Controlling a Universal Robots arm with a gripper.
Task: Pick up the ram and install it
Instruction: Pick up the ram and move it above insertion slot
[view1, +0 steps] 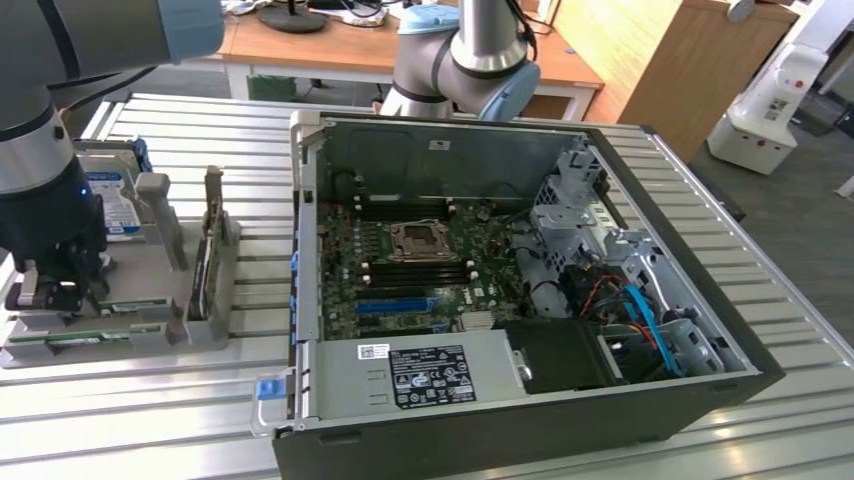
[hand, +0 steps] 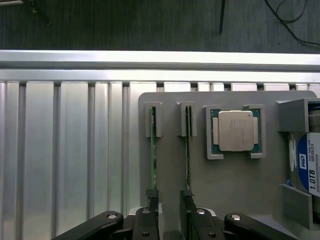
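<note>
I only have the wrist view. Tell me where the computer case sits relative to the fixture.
Observer: The open case lies to the exterior view's right of the fixture holding the ram sticks, on the same slatted table.
Operator: Describe the board inside.
Observer: The motherboard faces up; long dark slots flank its CPU socket.
Operator: Report anything else nearby.
Observer: Another robot arm stands beyond the case's far wall.

The exterior view looked down across the table (view1: 134, 420). The wrist view faced down, close over the shared holder (hand: 240, 190).
</note>
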